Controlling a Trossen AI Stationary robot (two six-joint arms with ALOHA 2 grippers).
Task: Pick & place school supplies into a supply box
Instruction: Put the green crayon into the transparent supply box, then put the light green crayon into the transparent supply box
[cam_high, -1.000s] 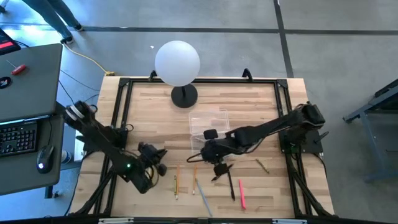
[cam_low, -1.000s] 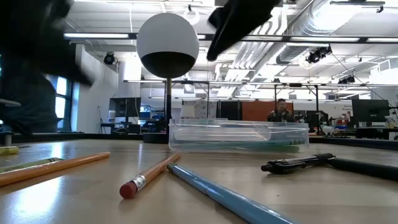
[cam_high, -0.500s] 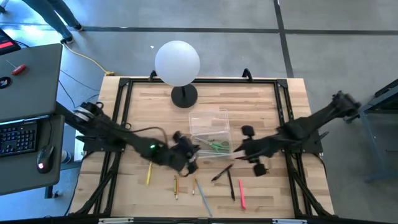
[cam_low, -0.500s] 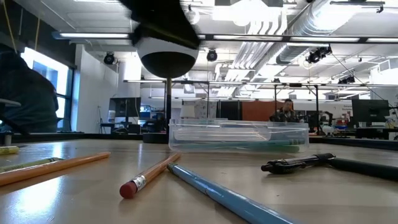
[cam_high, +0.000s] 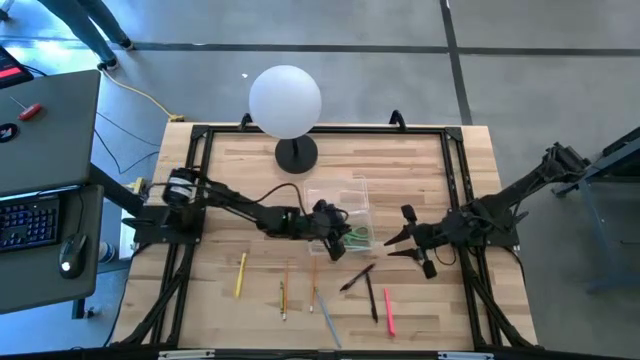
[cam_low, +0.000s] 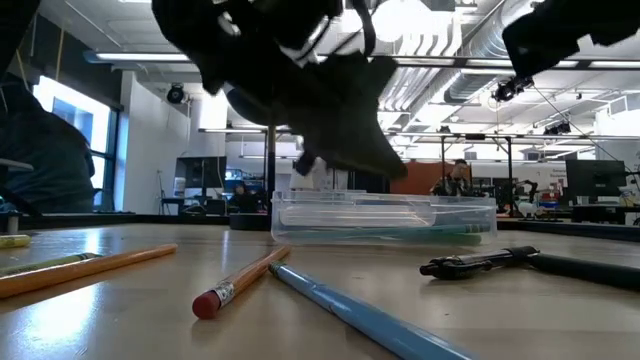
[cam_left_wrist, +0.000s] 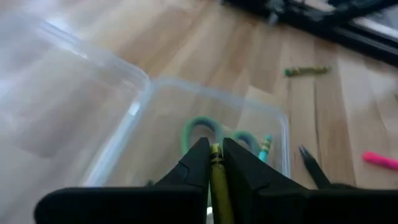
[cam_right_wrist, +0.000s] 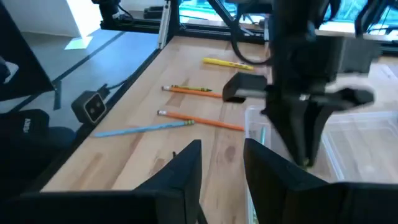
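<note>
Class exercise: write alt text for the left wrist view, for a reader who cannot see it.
The left gripper is shut on a yellow-green crayon, held above the open clear supply box. Green-handled scissors lie inside the box; a pink pen lies on the wooden table beyond.

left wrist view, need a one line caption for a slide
Left gripper pinching a yellow-green crayon above the clear plastic supply box, where green-handled scissors already lie.

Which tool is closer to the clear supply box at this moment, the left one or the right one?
Left. The left tool is over the supply box, holding a yellow-green crayon. The right tool is beside the box, apart from it, open.
</note>
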